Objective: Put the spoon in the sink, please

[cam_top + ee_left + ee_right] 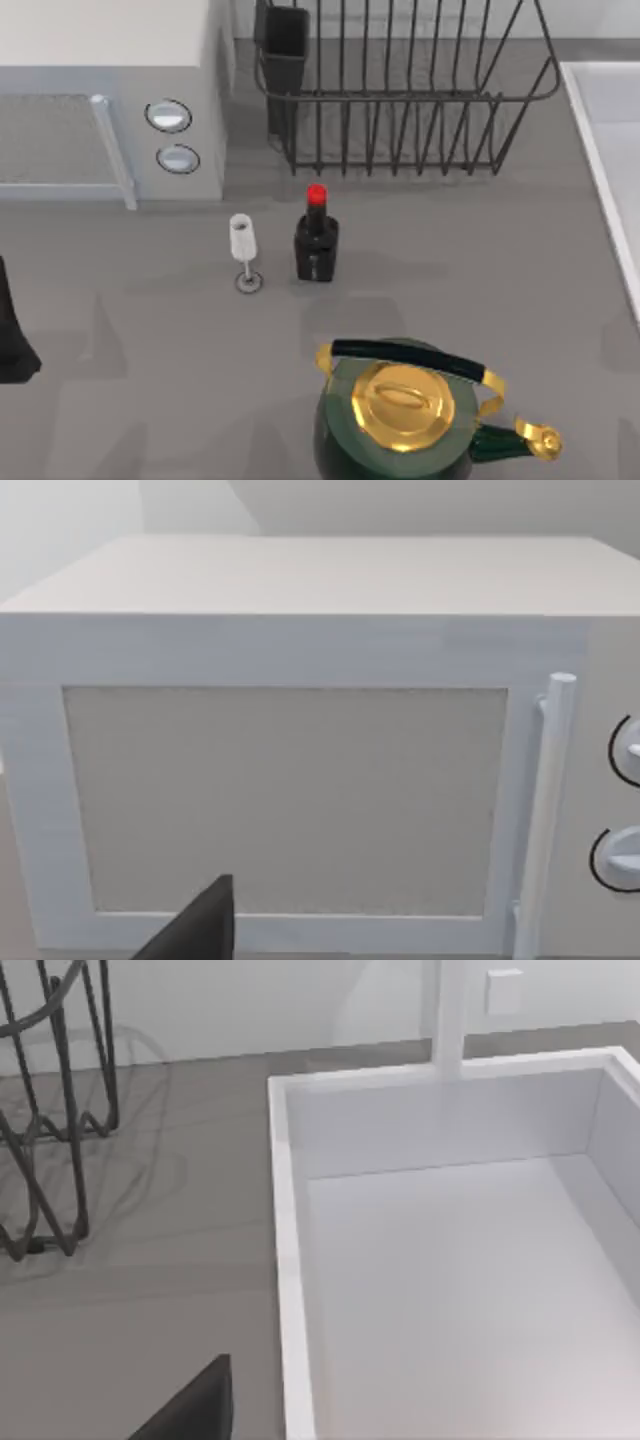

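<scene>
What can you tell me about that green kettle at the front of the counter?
The kettle is a round, dark green pot that looks glossy, like enamel. It has a shiny gold lid with a small knob, a black handle arching over the top on gold brackets, and a green spout with a gold tip pointing toward the top view's right. It stands upright on the grey countertop, touching nothing else, its lower part cut off by the picture's edge.

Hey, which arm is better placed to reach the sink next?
Probably the right. Its wrist camera looks straight into the sink, which lies at the top view's right edge. The left arm sits at the far left edge, facing the microwave.
</scene>
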